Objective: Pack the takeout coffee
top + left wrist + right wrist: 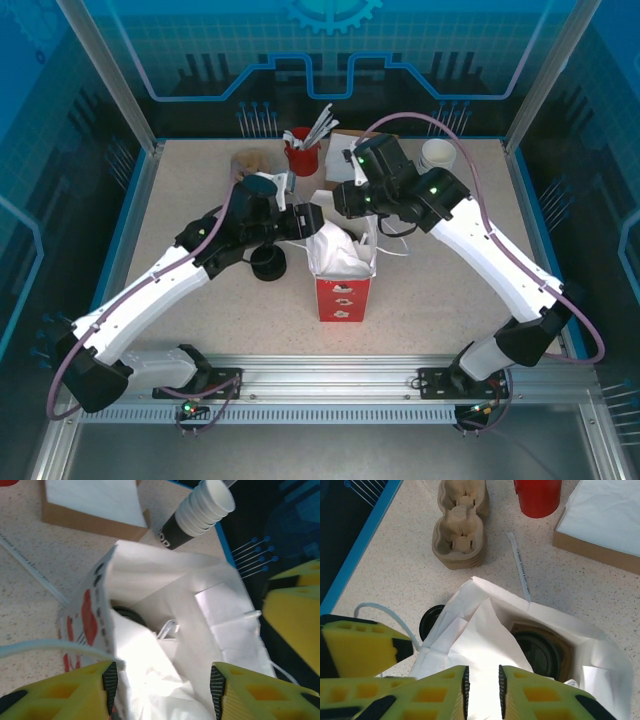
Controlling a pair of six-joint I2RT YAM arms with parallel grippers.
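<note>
From above, the bag (343,298) stands upright mid-table with its mouth up. The left gripper (306,222) is at its left rim and the right gripper (345,200) at its far rim, apparently placed to keep the mouth spread. Spare lids (268,264) lie on the table just beside the bag.

On the left wrist camera, the left fingers (110,680) stand well apart astride loose paper, gripping nothing. Deep in the bag, the coffee (125,615) shows a sliver of its black lid.

On the right wrist camera, the right fingers (465,685) are drawn close above the bag's white paper, with a gap between them and nothing held. The coffee sits low inside, lid up, so the packing looks nearly done.
</note>
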